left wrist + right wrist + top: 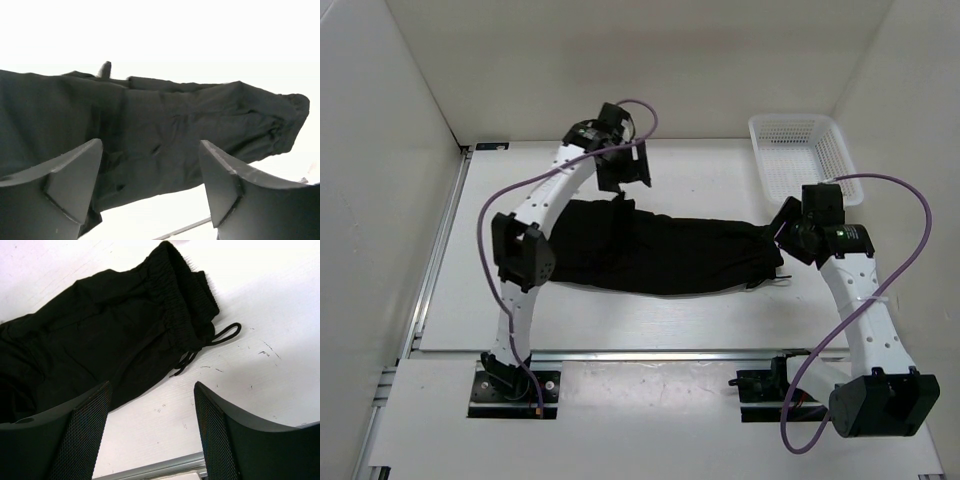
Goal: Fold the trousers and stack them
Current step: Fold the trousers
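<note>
Black soft-cloth long trousers (660,255) lie stretched across the middle of the white counter (700,170), running from my left arm (550,190) to my right arm (860,290). They look like one long band with the legs lying together, which I take to be a first lengthwise fold, though I cannot make out the separate layers.

The gathered elastic waistband (175,300) is at the right end. Its thin black cord (220,337) trails off the cloth onto the bare counter, just beside the waistband.

The left jaws are apart with nothing between them. They hang over the far edge of the cloth toward its left end, and the wrist view shows the garment running across it. I judge that puts them there to take hold of the leg end.

The right jaws are also apart and empty. They sit above the near right side of the waistband, close to the cord but not touching either. With one arm at each end, the likely next move is a brief pinch of the left part by the left jaws alone, while the right arm stays put.

The loose cord could snag or be pinched instead of the waistband, so the right jaws should close on the thick elastic edge.

A white plastic mesh basket (765,165) stands in the far right corner, well apart from the cloth.
</note>
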